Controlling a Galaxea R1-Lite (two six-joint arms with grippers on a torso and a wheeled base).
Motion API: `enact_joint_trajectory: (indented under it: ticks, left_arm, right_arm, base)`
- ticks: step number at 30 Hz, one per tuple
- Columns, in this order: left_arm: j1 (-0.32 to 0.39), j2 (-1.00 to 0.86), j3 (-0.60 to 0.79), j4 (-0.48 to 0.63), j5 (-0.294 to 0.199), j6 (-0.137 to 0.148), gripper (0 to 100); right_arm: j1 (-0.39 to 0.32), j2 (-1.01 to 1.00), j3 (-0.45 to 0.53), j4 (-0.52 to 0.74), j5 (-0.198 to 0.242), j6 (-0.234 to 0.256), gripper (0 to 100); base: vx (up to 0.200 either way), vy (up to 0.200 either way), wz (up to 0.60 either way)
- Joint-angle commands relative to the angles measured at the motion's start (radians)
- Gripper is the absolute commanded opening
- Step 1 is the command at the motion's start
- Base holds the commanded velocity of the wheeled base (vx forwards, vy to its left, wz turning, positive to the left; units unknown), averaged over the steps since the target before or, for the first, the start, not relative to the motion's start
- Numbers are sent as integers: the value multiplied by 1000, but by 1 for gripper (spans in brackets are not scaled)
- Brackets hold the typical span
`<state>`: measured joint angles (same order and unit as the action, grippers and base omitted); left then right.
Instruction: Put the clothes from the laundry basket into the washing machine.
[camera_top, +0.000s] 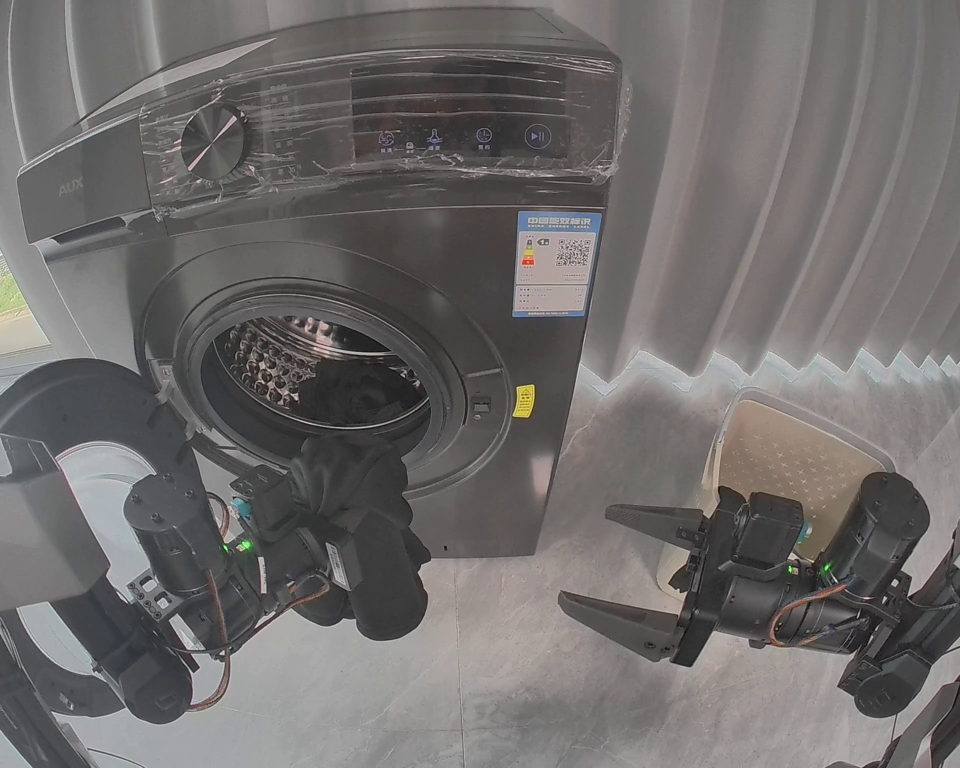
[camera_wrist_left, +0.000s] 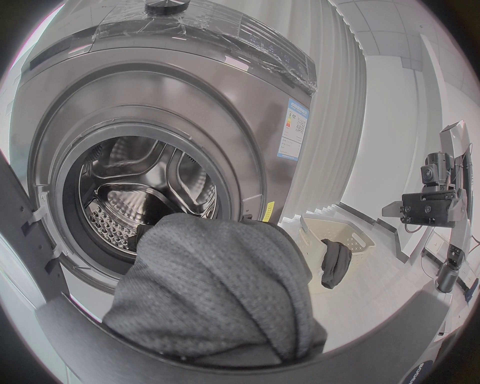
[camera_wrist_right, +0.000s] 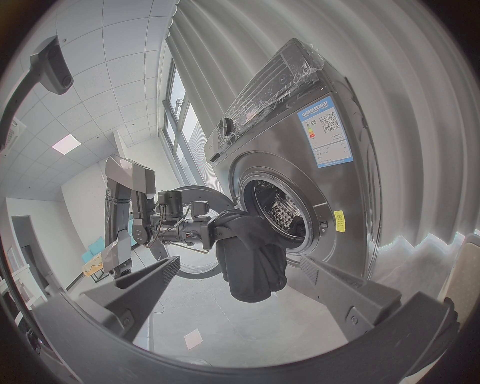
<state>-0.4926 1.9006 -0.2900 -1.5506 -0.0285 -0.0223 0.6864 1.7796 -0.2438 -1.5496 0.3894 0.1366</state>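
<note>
Two grippers, one loaded. Left gripper (camera_top: 275, 505) is clamped on a dark garment (camera_top: 365, 530). Its fingers are buried in cloth, so I judge the grip from how the bundle hangs off it. The garment sits just in front of the lower rim of the washing machine (camera_top: 480, 300) opening, its bulk drooping below the rim toward the floor. Door (camera_top: 70, 450) is swung wide to the left, behind the arm. Drum (camera_top: 290, 360) already holds some dark cloth (camera_top: 350, 395) low at the far side.

Right gripper (camera_top: 585, 556) is empty, jaws wide apart, low on the right, near the laundry basket (camera_top: 790, 450). Left wrist view shows another dark piece (camera_wrist_left: 336, 262) draped over the basket's rim, so more remains to load.

Step in hand, as I read it: feed the held garment through the opening. Notes for doing it well:
- Lift the bundle first so the hanging tail clears the lower rim and seal. Otherwise it likely drags and stays outside.
- Carry the gripper well past the rim, over the drum's middle, before letting go.
- The cloth looks soft and slumpy, so a tail may fall across the seal. Check after release and push it in.
- Keep the wrist clear of the hinge side on the left.
</note>
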Motion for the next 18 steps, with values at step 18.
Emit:
enact_joint_trajectory:
  ticks: [18]
  left_arm:
    - [-4,8,8,-2,-1,-1,0]
  right_arm:
    - [10,4,0,0,0,0,100]
  base:
    - [0,56,0]
